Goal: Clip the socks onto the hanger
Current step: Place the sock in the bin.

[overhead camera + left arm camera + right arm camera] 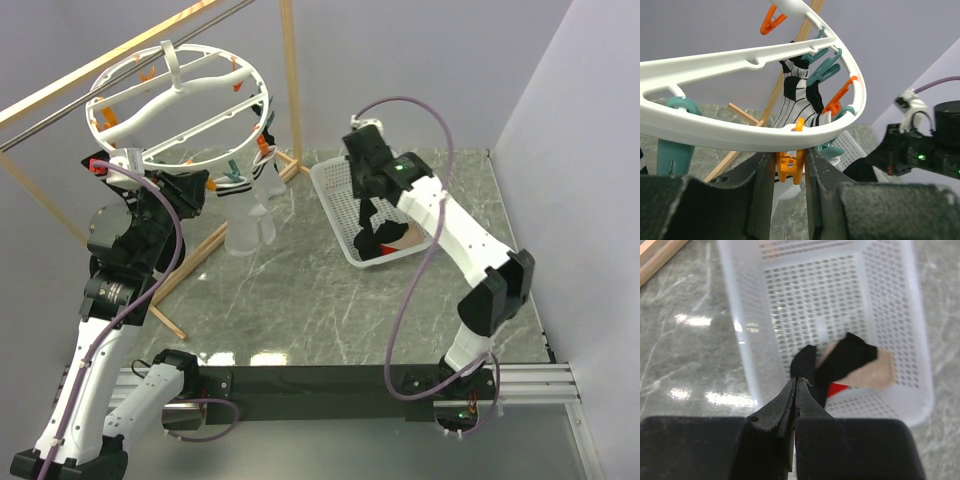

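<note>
Lab cell: blank walls [430,70], marble-look tabletop [320,290]

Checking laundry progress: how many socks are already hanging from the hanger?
At least 3. They hang from the right side of the hanger: the lower sock on the left, the upper sock beside it, nearer the wooden post, and a black-patterned one behind them. More could be hidden from this angle.

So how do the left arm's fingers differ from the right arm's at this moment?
The left fingers clamp a small orange plastic clip; the right fingers pinch a soft black fabric sock. The left fingers sit up at the round white plastic hanger ring; the right fingers hang over the white mesh plastic basket. Both pairs are shut.
</note>
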